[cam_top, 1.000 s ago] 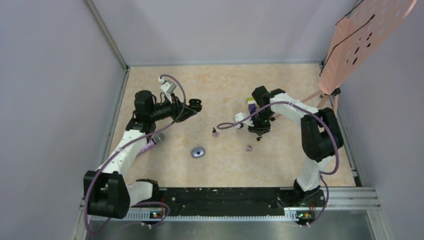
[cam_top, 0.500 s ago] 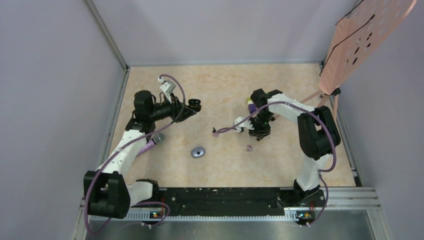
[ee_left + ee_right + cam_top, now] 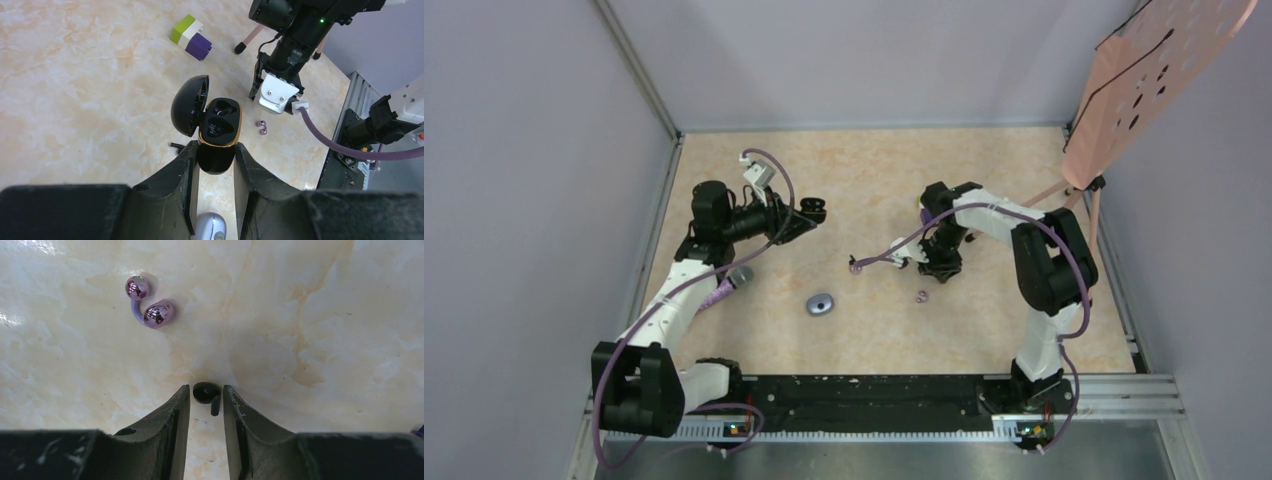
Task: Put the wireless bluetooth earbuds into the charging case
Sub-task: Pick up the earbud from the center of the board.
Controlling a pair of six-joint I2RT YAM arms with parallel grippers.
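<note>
Your left pincer is clenched on the charging case, one finger against each side of its lower body. It holds the case over the far left part of the desk. The case's lid stands open to the left and both dark wells inside the gold rim show. Your right pincer is down at the desk, right of centre, with its tips narrowly apart on either side of the black earbud. The bud sits between the tips with its short stem pointing back along the right finger. You cannot tell from the wrist view whether the fingers actually pinch the bud or only flank it. The purple earbud is two shiny beads joined by a curved neck. It lies on the desk beyond the right pincer in that wrist view, a little to its left and apart from it; from above it shows just near of that pincer. A small dark stem lies on the desk beside the case's lid in the left wrist view, too small to tell more. The green, white and purple block rests on the desk at the far side, close by the right arm. A grey oval object lies near the middle of the desk, nearer than both pincers.
</note>
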